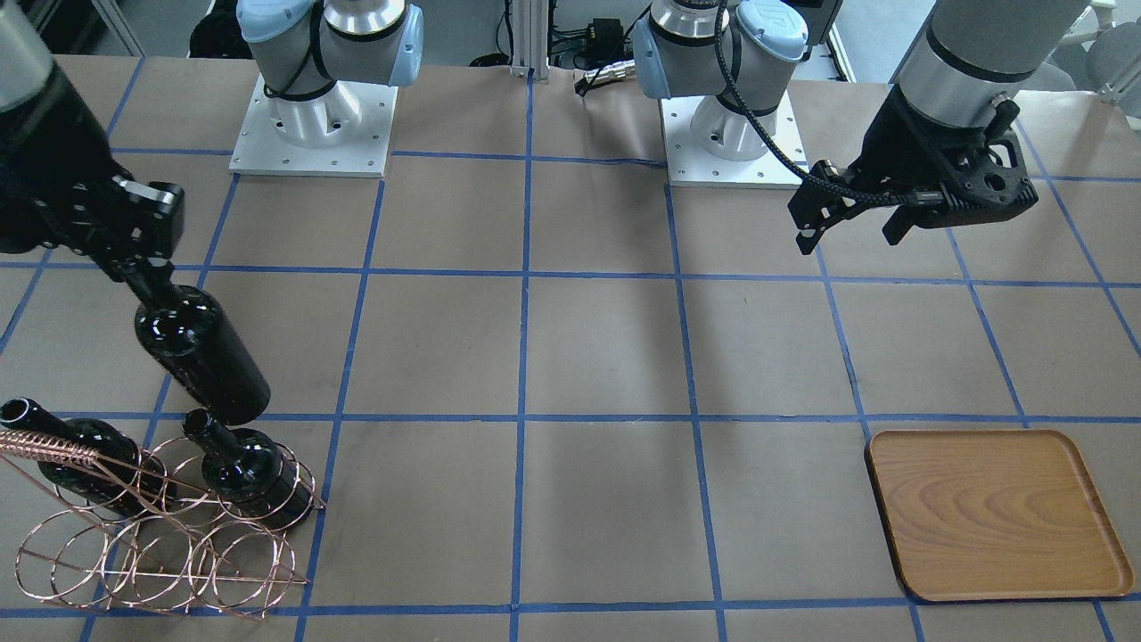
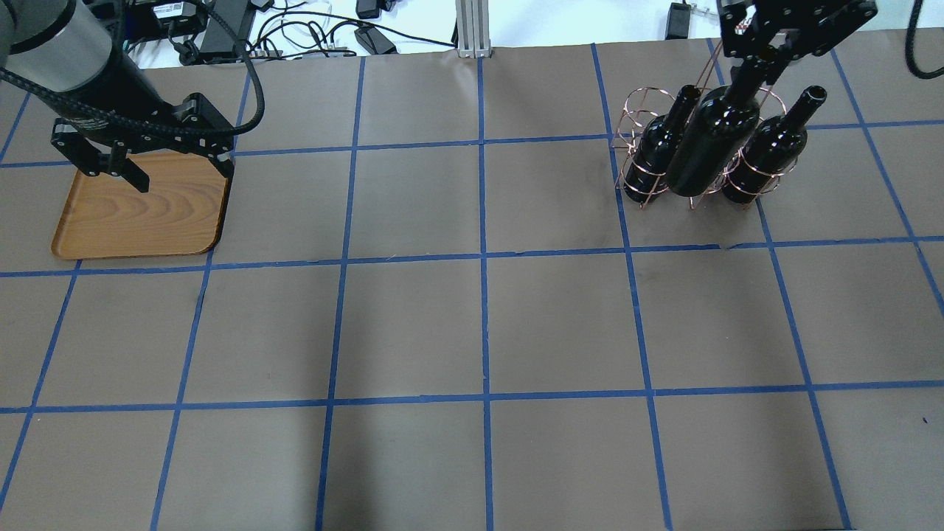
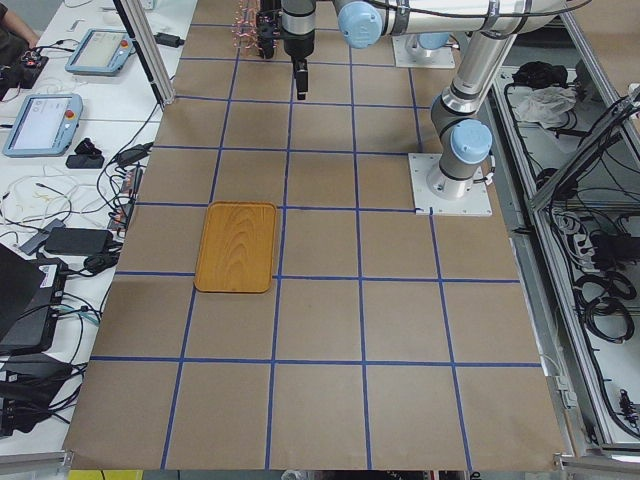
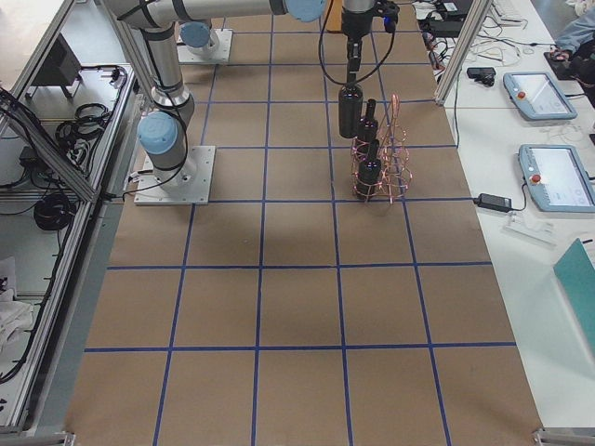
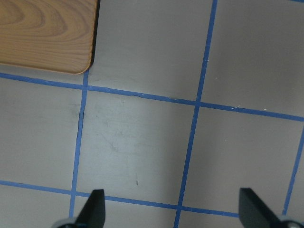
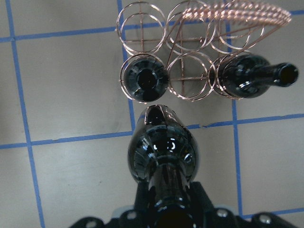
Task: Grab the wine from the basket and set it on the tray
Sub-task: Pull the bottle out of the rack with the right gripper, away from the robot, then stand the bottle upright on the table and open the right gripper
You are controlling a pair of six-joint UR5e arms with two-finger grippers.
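My right gripper (image 1: pixel 134 263) is shut on the neck of a near-black wine bottle (image 1: pixel 201 353) and holds it upright in the air, just on the robot's side of the copper wire basket (image 1: pixel 53 446). The right wrist view shows the held bottle (image 6: pixel 164 156) above the table in front of the basket (image 6: pixel 237 14). Two more bottles (image 1: pixel 250 473) (image 1: pixel 85 450) stay in the basket's loops. My left gripper (image 1: pixel 856 227) is open and empty, in the air near the wooden tray (image 1: pixel 998 513). The tray (image 2: pixel 140 210) is bare.
Brown paper with a blue tape grid covers the table. The two arm bases (image 1: pixel 312 125) (image 1: pixel 735 134) stand at the robot's edge. Cables (image 2: pixel 295 33) and operator devices lie beyond the far edge.
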